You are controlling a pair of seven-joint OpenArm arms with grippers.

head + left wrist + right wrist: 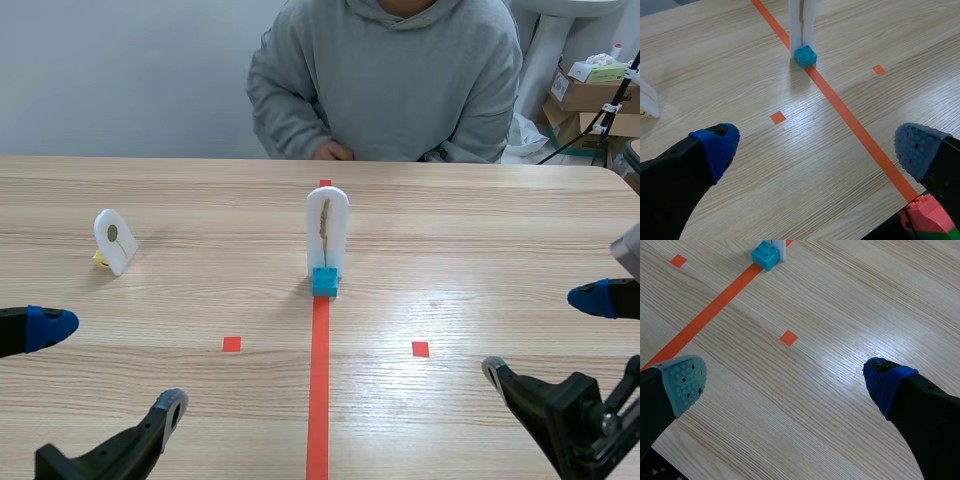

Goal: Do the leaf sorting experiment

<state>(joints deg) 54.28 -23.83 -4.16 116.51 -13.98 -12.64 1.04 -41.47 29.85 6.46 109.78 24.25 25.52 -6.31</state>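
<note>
A tall white arched holder point(327, 232) with a thin brown leaf inside stands upright on a blue brick point(324, 281) on the red centre tape line. Both show ahead of my left gripper too, the holder point(801, 25) and its brick point(805, 55); the brick point(765, 254) also lies ahead of my right gripper. A smaller white arched holder point(114, 240) with a round brown leaf leans on a yellow base at the far left. My left gripper point(817, 145) is open near the table's front left, holding nothing. My right gripper point(785, 377) is open at the front right, also holding nothing.
A person in a grey hoodie point(385, 80) sits across the table, one hand point(332, 151) at the far edge. Cardboard boxes point(590, 100) stand at the back right, off the table. Small red tape squares point(231, 344) point(420, 349) mark the table on each side of the line.
</note>
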